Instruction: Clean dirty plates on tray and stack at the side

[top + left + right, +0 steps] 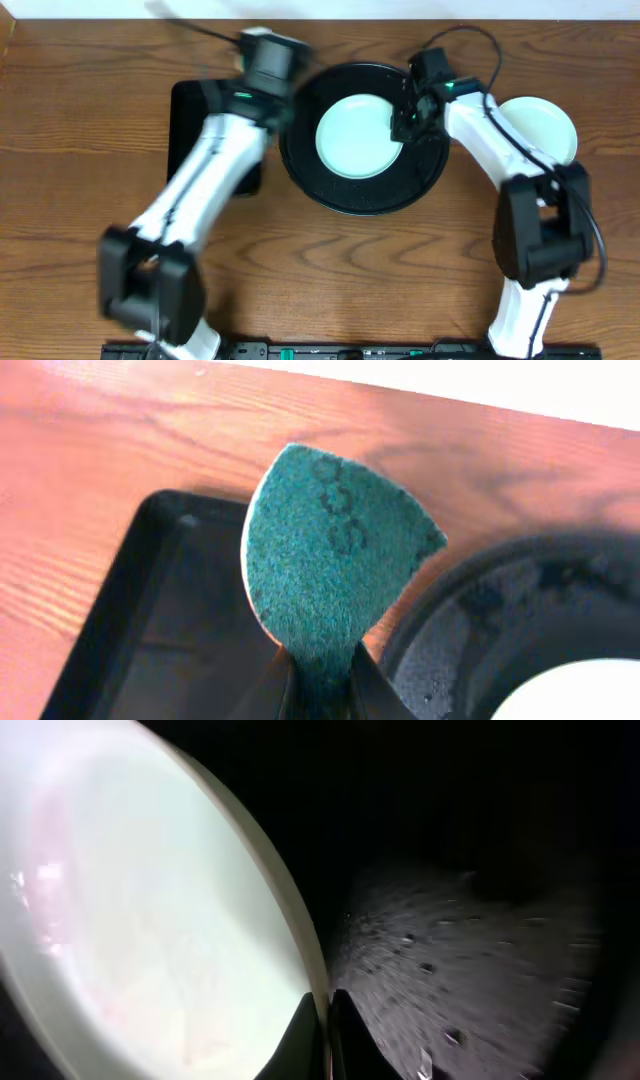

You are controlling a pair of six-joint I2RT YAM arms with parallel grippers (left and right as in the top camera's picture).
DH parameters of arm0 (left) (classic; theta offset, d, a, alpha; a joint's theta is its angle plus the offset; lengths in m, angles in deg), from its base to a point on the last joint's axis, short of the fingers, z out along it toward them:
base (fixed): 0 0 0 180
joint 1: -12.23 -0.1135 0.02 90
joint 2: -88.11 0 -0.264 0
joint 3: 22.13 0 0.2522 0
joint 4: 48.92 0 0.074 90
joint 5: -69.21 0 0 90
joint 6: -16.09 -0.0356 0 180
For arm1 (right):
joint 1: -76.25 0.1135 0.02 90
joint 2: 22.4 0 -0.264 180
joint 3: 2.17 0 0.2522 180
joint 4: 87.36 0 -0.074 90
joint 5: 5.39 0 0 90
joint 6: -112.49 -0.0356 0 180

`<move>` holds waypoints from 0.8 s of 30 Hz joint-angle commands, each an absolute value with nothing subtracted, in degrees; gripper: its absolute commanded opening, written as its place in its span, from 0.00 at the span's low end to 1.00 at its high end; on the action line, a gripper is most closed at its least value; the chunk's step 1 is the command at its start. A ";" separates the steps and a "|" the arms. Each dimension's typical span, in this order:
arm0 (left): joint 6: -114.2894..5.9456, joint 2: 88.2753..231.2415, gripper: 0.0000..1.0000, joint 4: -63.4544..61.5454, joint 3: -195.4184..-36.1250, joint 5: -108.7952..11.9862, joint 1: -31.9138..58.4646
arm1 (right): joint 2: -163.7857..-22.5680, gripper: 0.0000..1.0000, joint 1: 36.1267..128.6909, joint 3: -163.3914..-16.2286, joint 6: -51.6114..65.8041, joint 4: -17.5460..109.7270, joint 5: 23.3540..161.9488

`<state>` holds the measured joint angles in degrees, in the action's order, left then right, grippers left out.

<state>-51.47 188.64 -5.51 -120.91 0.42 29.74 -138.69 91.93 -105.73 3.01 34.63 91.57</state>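
- From overhead, the round black tray (300,165) sits mid-counter (90,120) with one pale mint plate (350,140) lying flat inside it.
- The right gripper (405,124) is down at that plate's right edge, inside the tray rim.
- The left gripper (265,62) is blurred, up near the tray's upper left, and its arm crosses a rectangular black tray (190,110).
- Further right on the bare counter, well apart from the round tray, lies another pale plate (550,125), partly covered by the right arm; I cannot tell how many are stacked there.
- In the left wrist view, the left gripper (320,685) is pinched narrow on the bottom of a green scouring pad (330,550), which stands upright and curled.
- The rectangular black tray (150,610) lies behind the pad on the left, the round tray's wall (470,610) on the right, with a sliver of the plate (585,695) in the corner.
- In the right wrist view, the right gripper (325,1035) is clamped tight on the thin rim of the plate (150,920), whose face shows faint pinkish smears.
- Beside it is the speckled black floor of the tray (480,960).
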 commanded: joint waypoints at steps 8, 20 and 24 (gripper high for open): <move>-48.08 188.62 0.08 5.66 -121.06 -17.43 11.60 | -120.90 0.01 97.50 -105.95 16.12 37.36 60.73; -48.11 188.86 0.08 5.50 -120.97 -17.43 7.52 | -118.00 0.01 110.75 -105.93 44.71 53.36 30.33; -48.11 188.95 0.08 5.22 -120.97 -17.43 7.52 | -118.00 0.01 113.72 -105.93 50.90 58.45 25.47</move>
<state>-48.39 188.71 5.33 -120.97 -17.32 7.60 -118.87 112.04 -105.73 42.61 56.51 34.11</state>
